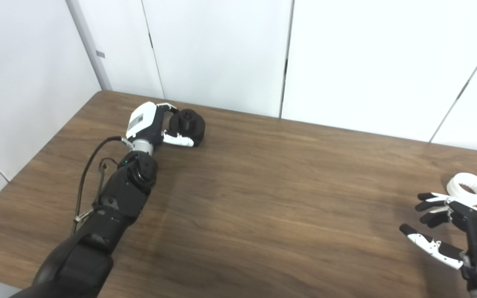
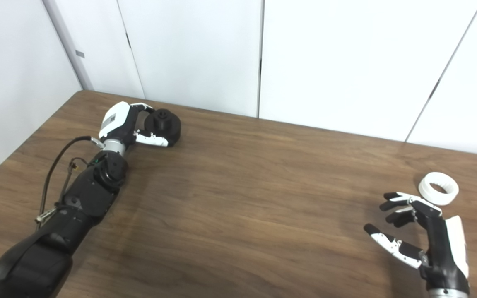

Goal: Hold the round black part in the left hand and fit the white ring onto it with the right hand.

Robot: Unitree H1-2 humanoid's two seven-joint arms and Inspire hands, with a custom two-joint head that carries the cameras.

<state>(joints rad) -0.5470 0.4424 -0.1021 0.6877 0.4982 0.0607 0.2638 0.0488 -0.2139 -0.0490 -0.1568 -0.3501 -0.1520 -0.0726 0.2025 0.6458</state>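
Observation:
The round black part point(image 1: 189, 124) rests on the wooden table point(image 1: 263, 186) at its far left. My left hand point(image 1: 147, 122) is wrapped around it, thumb on the near side and fingers over the far side, and the part touches the tabletop. The white ring point(image 2: 438, 188) lies flat on the table at the right. My right hand point(image 2: 425, 236) hovers just in front of the ring, fingers spread and curled, holding nothing. A small gap separates its fingertips from the ring.
White wall panels point(image 1: 222, 49) stand right behind the table's far edge and along its left side. A loose cable point(image 1: 87, 165) loops off my left forearm. Bare wood stretches between the two hands.

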